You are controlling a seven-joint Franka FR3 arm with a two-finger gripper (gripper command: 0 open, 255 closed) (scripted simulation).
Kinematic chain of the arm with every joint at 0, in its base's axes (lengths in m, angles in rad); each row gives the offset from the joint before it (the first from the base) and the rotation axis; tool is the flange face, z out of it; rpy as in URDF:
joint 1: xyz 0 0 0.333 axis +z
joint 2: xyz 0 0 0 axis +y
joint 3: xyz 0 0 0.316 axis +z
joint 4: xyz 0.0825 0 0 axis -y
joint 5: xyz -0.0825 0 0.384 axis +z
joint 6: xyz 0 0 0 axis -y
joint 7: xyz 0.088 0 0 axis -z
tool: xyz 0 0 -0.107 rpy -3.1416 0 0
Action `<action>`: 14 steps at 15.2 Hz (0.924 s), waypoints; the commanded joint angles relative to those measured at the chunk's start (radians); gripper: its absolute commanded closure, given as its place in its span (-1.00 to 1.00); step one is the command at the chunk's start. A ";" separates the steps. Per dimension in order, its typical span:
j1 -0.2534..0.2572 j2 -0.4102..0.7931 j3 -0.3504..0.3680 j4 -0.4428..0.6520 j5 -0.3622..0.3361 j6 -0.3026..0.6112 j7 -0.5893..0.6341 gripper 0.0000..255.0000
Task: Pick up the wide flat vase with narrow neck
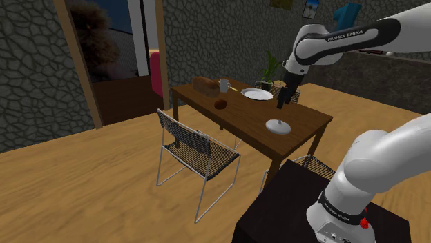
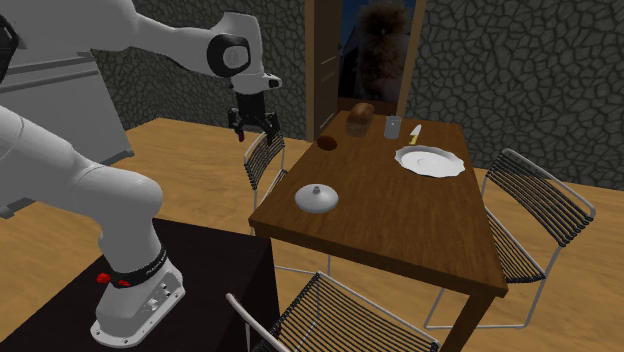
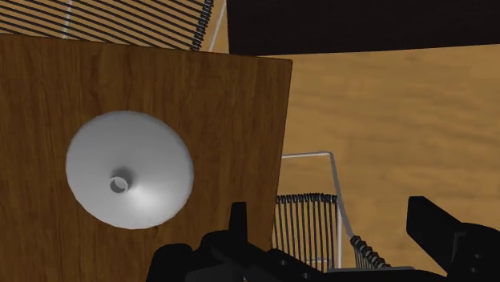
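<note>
The wide, flat white vase (image 2: 317,197) sits upright on the brown wooden worktop (image 2: 400,222), close to that worktop's edge on the arm's side and near one corner. In the wrist view the vase (image 3: 128,180) is seen from above, its narrow neck a small round opening in the middle of the broad body.

The gripper (image 3: 336,234) is off to one side of the vase, not over it. Its two black fingers (image 3: 238,218) stand apart with nothing between them, and beneath them lie a wire chair (image 3: 308,226) and the wooden floor, just past the worktop's edge beside the vase. In the second exterior view the gripper (image 2: 253,125) hangs well above the vase's height, out beyond the worktop's side over that chair.

From the stand the white arm rises steeply, then its forearm runs roughly level out beside the worktop and bends down at the wrist, so the gripper (image 1: 282,103) points downward, higher than the vase (image 1: 278,125).

Farther along the worktop from the vase rest a white plate (image 2: 430,160), a cup (image 2: 393,126) and a brown loaf (image 2: 360,117).
</note>
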 commanded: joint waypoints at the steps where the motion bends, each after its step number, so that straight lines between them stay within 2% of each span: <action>1: -0.002 0.052 -0.052 0.003 -0.001 0.054 -0.052 -1.00; 5: 0.011 0.180 -0.159 0.046 0.032 0.143 -0.168 -1.00; 8: 0.032 0.292 -0.243 0.092 0.091 0.202 -0.273 -1.00; 11: 0.057 0.423 -0.323 0.150 0.192 0.248 -0.400 -1.00; 14: 0.065 0.576 -0.382 0.224 0.340 0.273 -0.553 -1.00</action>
